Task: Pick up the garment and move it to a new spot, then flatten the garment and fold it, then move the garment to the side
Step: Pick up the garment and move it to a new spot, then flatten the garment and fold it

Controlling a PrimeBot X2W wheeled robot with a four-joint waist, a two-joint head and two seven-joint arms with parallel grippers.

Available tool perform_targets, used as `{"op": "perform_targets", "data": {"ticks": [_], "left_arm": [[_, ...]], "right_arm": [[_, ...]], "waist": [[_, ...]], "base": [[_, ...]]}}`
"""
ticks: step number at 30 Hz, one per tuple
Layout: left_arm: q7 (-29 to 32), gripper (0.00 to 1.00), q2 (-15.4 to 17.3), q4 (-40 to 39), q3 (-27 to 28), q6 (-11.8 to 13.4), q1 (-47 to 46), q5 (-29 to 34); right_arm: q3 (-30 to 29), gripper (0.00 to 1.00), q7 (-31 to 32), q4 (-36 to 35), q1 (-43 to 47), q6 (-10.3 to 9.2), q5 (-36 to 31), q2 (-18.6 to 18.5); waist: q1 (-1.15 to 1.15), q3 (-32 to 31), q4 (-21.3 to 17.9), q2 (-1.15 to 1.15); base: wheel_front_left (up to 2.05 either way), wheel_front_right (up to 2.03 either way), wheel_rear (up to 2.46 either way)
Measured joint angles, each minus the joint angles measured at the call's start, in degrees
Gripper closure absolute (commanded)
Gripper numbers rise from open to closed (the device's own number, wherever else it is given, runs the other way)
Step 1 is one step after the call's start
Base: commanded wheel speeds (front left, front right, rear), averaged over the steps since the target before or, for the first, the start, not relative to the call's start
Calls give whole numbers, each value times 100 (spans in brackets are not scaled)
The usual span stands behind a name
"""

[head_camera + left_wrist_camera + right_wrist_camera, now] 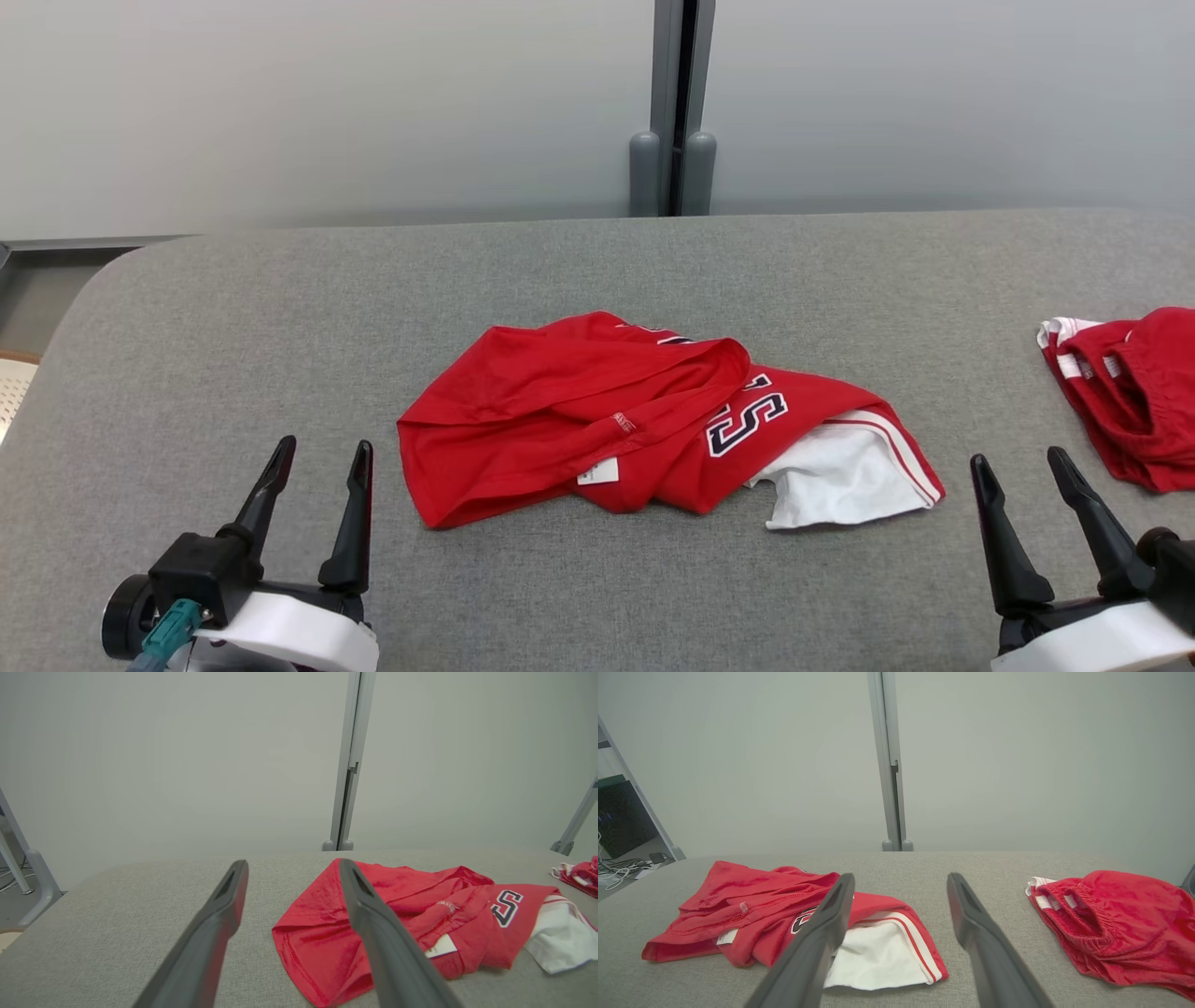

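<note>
A crumpled red garment (597,411) with navy and white lettering and a white sleeve lies in the middle of the grey table (560,271). It also shows in the left wrist view, garment (322,933), and in the right wrist view, garment (752,900). My left gripper (320,455) stands open at the lower left, to the left of the garment and apart from it, with nothing between its fingers (219,919). Near the lower right my right gripper (1018,462) is open too, just right of the white sleeve, holding nothing.
A second red garment with white trim (1134,401) is bunched at the table's right edge, also seen as red garment (1115,919). A grey wall with a vertical post (674,103) rises behind the table. The table's rounded left corner (103,280) drops to the floor.
</note>
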Motion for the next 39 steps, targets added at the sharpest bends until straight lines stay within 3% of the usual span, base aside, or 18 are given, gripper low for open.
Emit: {"op": "perform_targets", "data": {"ticks": [34, 39], "left_arm": [[145, 0, 99, -88, -176, 156, 69, 0], [236, 0, 77, -121, -449, 97, -217, 170]], "right_arm": [[-43, 0, 135, -178, 131, 0, 21, 68], [-60, 0, 137, -229, 72, 0, 22, 74]], "waist": [[0, -14, -45, 0], [0, 124, -40, 0]], "base": [[0, 0, 0], [0, 0, 0]]}}
